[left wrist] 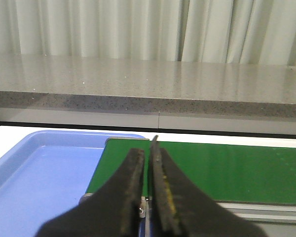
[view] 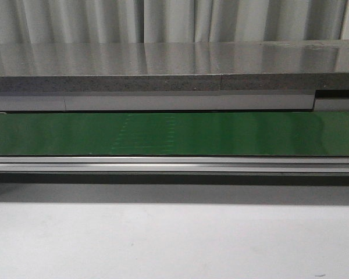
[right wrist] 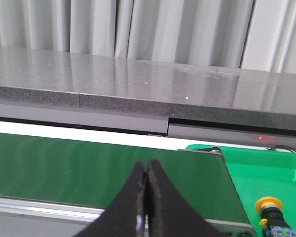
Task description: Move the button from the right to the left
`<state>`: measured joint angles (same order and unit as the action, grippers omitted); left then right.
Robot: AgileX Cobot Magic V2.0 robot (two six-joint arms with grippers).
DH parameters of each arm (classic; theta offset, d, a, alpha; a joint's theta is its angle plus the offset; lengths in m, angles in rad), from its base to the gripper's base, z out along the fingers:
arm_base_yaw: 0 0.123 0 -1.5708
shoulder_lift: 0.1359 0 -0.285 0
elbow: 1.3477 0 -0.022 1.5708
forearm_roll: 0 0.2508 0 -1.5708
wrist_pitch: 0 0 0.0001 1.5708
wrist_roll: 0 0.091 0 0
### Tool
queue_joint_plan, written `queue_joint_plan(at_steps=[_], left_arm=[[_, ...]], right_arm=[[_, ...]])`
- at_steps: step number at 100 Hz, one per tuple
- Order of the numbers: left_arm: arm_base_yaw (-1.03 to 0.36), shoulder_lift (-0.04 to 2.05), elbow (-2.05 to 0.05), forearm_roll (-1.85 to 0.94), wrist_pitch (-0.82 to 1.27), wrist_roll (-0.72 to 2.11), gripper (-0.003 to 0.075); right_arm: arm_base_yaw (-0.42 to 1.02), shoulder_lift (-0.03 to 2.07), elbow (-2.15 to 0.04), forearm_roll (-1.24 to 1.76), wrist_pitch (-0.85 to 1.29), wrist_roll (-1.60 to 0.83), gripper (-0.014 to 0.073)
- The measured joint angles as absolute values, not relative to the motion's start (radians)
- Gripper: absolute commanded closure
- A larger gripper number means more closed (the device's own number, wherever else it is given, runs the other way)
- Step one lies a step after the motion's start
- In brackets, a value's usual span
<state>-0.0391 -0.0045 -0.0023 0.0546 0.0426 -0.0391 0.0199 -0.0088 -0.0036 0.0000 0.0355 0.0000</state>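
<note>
Pale grey pleated curtains point(view: 174, 20) close off the background in all 3 views.

Stone-look grey counter point(view: 163, 67): long, speckled front edge, glossy top reflecting the curtains; runs the full width behind the belt.

Green belt point(view: 174, 133): flat conveyor strip crossing the front view from edge to edge, bare along the stretch seen there. Aluminium rail point(view: 174, 164) borders its near side.

White table point(view: 174, 238): plain surface in front of the rail.

Blue tray point(left wrist: 34, 182): shallow, rounded rim, sits just beside the belt's end in the left wrist view; the visible part holds nothing.

Green tray point(right wrist: 266, 173): bright green, sits just beside the belt's other end in the right wrist view.

Button point(right wrist: 269, 205): round yellow-orange cap on a dark body, standing in the green tray, near the picture's lower corner, apart from the belt. Body partly cut off by the frame edge; something small and multicoloured lies against its base, too cropped to identify.

Left gripper point(left wrist: 149, 163): 2 black fingers, tips drawn together with only a thin slit between them, holding nothing, pointing over the belt end next to the blue tray.

Right gripper point(right wrist: 146, 170): 2 black fingers pressed tip to tip, holding nothing, pointing over the belt, with the button well off to one side

Neither arm appears in the front view
</note>
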Motion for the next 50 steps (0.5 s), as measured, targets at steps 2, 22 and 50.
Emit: queue_joint_plan(at_steps=[2,22,50], left_arm=[[-0.039,-0.004,-0.002,0.055,0.043,-0.039,0.0715],[-0.039,-0.004,-0.002,0.055,0.043,-0.039,0.0715],[-0.039,-0.004,-0.002,0.055,0.043,-0.039,0.0715]], right_arm=[[0.02,-0.009,-0.018,0.0,0.049,0.0,0.0661],[0.02,0.053,-0.215,0.0,0.221,0.0,0.0661],[0.02,0.349,-0.552,0.014,0.56,0.0,0.0661]])
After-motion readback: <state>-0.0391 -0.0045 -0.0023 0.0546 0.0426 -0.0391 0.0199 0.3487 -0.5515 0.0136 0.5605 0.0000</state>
